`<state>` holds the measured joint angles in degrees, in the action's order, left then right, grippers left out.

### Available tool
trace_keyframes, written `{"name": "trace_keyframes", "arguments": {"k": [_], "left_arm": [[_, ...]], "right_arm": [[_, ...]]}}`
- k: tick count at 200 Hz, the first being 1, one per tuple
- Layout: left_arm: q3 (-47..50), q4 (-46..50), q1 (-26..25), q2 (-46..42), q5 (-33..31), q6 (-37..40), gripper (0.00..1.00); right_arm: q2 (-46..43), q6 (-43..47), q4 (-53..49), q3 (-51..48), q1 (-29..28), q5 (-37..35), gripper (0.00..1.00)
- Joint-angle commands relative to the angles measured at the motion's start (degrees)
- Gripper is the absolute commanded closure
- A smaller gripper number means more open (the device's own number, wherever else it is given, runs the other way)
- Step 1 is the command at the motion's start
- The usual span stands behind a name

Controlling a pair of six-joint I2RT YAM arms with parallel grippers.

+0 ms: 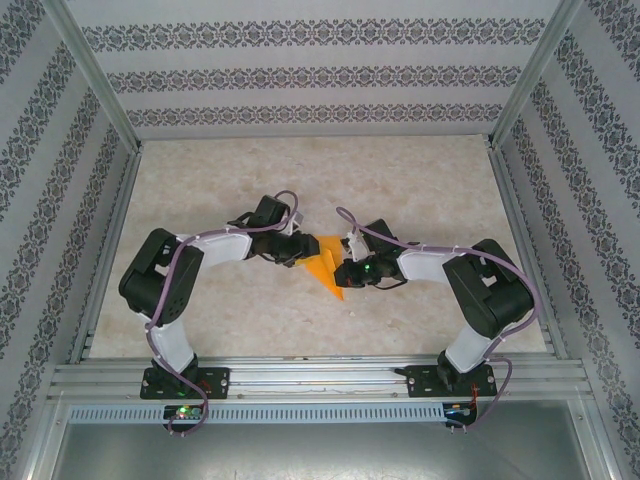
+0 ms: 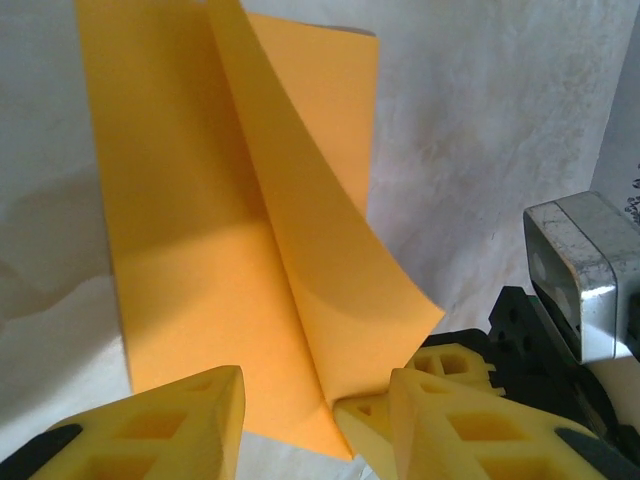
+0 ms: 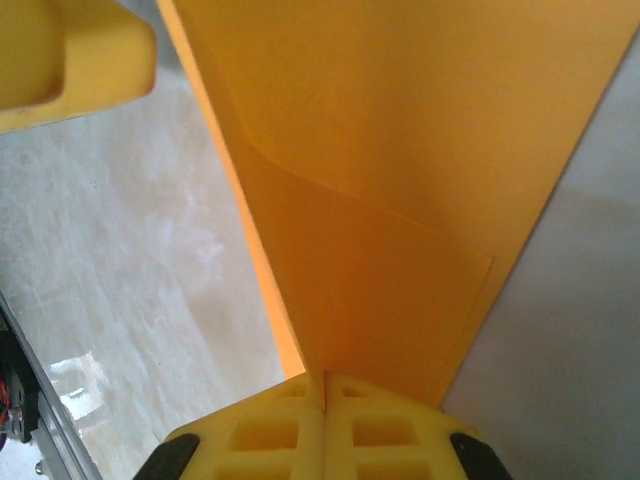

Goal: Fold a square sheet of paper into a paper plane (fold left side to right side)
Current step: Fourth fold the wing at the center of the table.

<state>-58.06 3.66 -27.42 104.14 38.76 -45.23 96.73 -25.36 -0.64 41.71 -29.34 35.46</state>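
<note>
The orange sheet (image 1: pixel 322 268) is lying in the middle of the counter (image 1: pixel 420 190), between the two arms, which are reaching in toward each other from left and right. In the top view it is showing as an angular, pointed shape rather than a flat square, its tip pointing toward the near edge. The left hand (image 1: pixel 297 250) is sitting at the sheet's left side and the right hand (image 1: pixel 347 268) at its right side, with the paper between them.

From the left wrist, the sheet (image 2: pixel 190 250) is lying partly folded. One layer is resting flat on the pale counter (image 2: pixel 480 120), while a flap is rising from a lengthwise crease and curling over toward the right. The left hand (image 2: pixel 315 400) is standing with its yellow fingers (image 2: pixel 180 425) apart, the sheet's near edge running between them, unpinched. Just beyond its right finger, the right hand's fingers (image 2: pixel 455 362) are meeting the flap's corner, with a silver housing (image 2: pixel 575 270) beside them.

From the right wrist, the right hand (image 3: pixel 323 385) is pressing its fingers together — clamped on the near edge of the sheet (image 3: pixel 400 150). The paper is rising away from them as a lifted layer, with a second layer overlapping it. A finger of the left hand (image 3: pixel 60 60) is showing at the upper left, above the marbled counter (image 3: pixel 150 260).
</note>
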Motion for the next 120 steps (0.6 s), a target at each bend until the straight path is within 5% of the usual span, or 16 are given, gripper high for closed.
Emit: {"name": "trace_keyframes", "arguments": {"k": [1,120], "left_arm": [[-2.4,-1.3,-1.3,1.9,-0.7,-0.8,0.57],[-6.8,0.8,-2.7,8.1,-3.2,-1.2,0.58]], "right_arm": [[1.0,-0.4,1.0,-0.8,0.4,1.0,1.0],[1.7,-0.8,1.9,-1.3,0.4,1.5,1.0]]}}
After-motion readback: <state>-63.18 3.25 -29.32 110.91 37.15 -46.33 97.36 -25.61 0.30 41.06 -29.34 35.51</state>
